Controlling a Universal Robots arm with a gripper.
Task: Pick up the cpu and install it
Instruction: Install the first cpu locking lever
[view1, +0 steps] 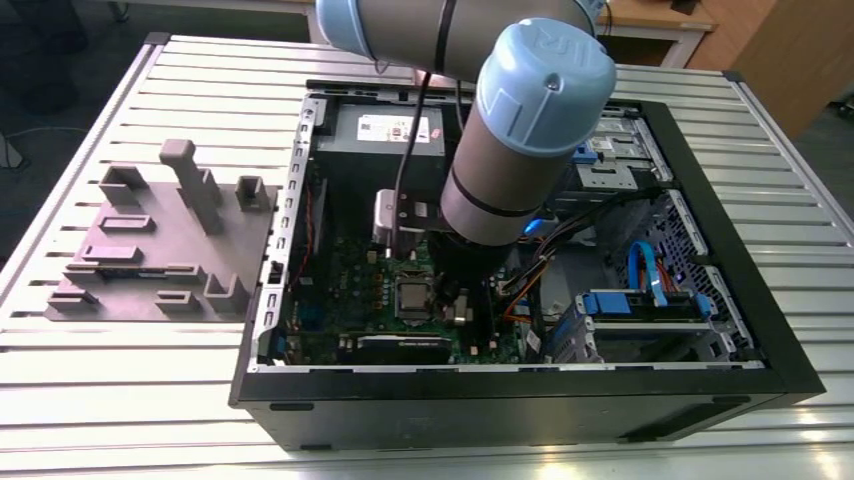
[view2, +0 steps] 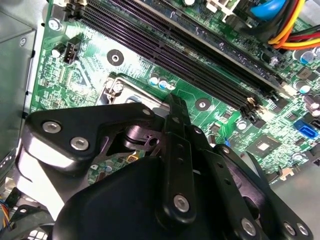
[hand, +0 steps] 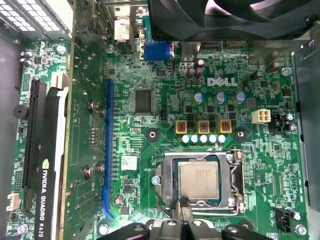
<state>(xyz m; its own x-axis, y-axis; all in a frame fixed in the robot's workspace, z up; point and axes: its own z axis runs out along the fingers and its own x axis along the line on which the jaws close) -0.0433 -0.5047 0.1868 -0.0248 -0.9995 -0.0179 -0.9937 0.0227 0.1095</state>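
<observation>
The cpu (hand: 198, 182), a small square chip with a silver-grey metal top, lies flat in the motherboard socket (hand: 162, 176) with the socket's metal frame around it. In the first wrist view my gripper (hand: 182, 206) hovers at the socket's edge, just beside the chip. Its fingertips are drawn together into one narrow tip with nothing between them. The second wrist view has the gripper (view2: 173, 102) and its black linkages low over the socket's metal corner (view2: 117, 85). In the exterior view the arm (view1: 514, 150) reaches down into the open computer case (view1: 534, 400), above the socket (view1: 414, 297).
A graphics card (hand: 47, 150) stands along one side of the board and a black fan (hand: 230, 20) sits over another edge. Long black memory slots (view2: 190, 50) and coloured cables (view2: 285, 25) lie close by. A grey parts fixture (view1: 160, 240) sits outside the case on the exterior view's left.
</observation>
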